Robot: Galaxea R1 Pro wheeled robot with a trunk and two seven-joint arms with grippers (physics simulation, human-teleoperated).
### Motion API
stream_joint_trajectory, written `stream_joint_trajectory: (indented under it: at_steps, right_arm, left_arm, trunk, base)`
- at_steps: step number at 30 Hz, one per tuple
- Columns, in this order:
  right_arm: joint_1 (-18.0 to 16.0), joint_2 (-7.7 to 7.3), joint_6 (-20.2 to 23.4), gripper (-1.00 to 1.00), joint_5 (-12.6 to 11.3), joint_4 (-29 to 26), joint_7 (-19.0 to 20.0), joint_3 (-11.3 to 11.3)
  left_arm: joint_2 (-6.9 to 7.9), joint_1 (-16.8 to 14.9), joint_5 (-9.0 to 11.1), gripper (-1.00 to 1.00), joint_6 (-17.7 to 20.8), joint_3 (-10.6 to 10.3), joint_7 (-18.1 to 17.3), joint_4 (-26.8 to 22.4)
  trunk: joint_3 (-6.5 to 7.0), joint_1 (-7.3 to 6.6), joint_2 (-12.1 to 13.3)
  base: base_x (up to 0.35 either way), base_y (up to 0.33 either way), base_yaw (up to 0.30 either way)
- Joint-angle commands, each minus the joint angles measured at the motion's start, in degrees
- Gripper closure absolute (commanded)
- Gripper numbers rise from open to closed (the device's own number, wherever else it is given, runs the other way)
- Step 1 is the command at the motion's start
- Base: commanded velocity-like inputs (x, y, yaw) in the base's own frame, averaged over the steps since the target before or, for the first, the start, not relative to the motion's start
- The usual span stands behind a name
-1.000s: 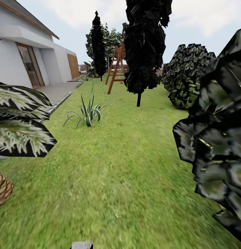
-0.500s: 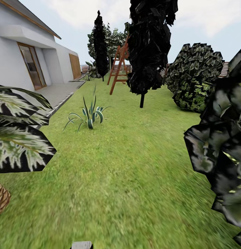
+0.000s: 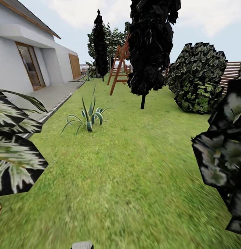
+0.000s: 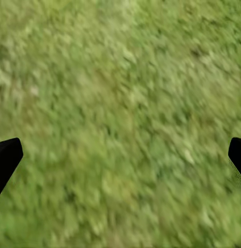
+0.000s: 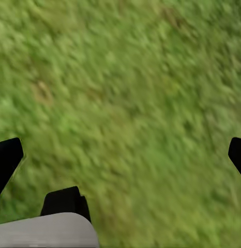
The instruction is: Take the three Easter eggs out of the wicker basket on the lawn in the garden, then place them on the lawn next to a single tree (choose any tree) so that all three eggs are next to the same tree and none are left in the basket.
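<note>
Green lawn (image 3: pixel 127 166) stretches ahead past an agave (image 3: pixel 87 119) toward dark trees (image 3: pixel 150 48); no basket, eggs or pale trunk show yet. Both claws, left (image 4: pixel 120 155) and right (image 5: pixel 120 155), hang apart and empty over grass. Best to drive slowly, scanning for the basket.

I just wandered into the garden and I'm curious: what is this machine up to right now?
It is rolling across the lawn and carrying nothing at the moment. Both wrist cameras look down at blurred grass, and the left gripper and the right gripper are spread open with nothing between their fingers. Ahead stand a spiky plant, a dark-leaved tree, a wooden frame and, on the left, a white house.
</note>
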Motion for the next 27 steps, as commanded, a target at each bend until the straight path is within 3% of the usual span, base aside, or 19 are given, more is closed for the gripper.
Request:
stream_joint_trajectory:
  at_steps: [1,27]
  right_arm:
    - [-0.04,0.03,-0.20,-1.00,-0.03,0.13,-0.02,-0.04]
    - [-0.04,-0.14,-0.20,-1.00,-0.10,0.33,-0.04,0.09]
  left_arm:
    - [-0.03,-0.03,0.07,-1.00,-0.16,0.01,0.06,0.05]
    - [-0.09,-0.03,0.08,-1.00,-0.19,-0.06,0.09,0.12]
  trunk:
    - [-0.05,0.03,-0.02]
    - [-0.05,0.03,-0.02]
  base:
    - [0.332,0.000,0.000]
    - [0.332,0.000,0.000]
